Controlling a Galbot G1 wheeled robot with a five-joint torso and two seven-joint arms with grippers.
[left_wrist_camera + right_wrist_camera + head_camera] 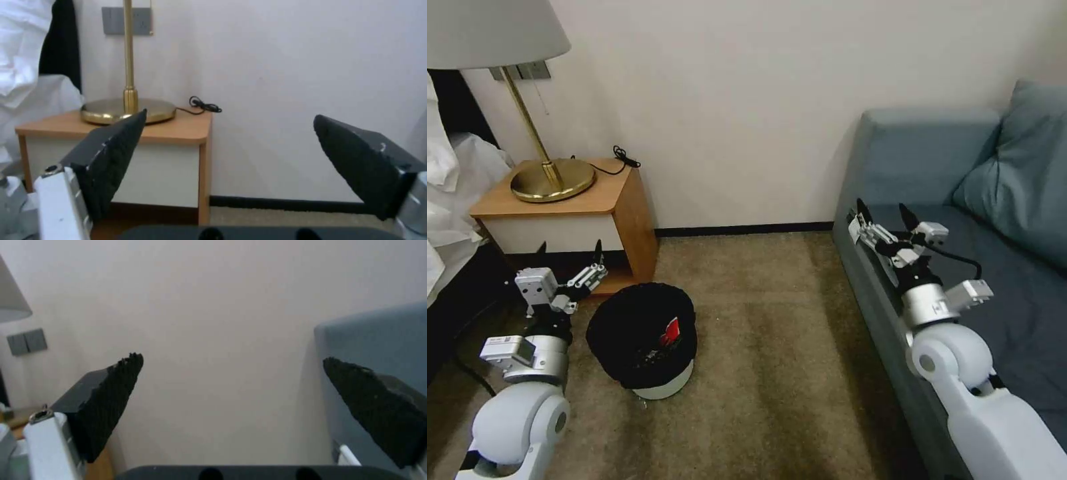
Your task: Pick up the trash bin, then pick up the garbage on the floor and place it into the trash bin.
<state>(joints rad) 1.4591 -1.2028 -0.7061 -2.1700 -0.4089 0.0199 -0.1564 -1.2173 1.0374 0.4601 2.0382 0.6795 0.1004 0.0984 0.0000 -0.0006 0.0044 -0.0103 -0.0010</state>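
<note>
While both arms hang raised above the carpet [774, 347], the left gripper [569, 259] hovers with its jaws spread wide and nothing between them, its fingers [113, 156] pointing toward the wooden nightstand [577, 220] just ahead of it. The trash bin [644, 340], a short white tub under a crinkled black liner, stands upright on the carpet just beside and below this gripper, toward the robot's right, apart from the fingers and close to the nightstand's near corner. Inside the bin, a red wrapper [672, 330] lies against the liner on the side away from the left gripper. A brass lamp [550, 177] stands on the nightstand top beyond the left gripper, with a black cord [625, 157] coiled near the wall. White bedding [450, 193] hangs farther out on that gripper's outer side. The right gripper [882, 213] is likewise parted and holding nothing, its fingers [111, 400] aimed at the bare wall [222, 323]; it hovers over the front edge of a blue sofa [934, 167], well apart from the bin, with a blue cushion [1020, 173] beyond it to its outer side.
</note>
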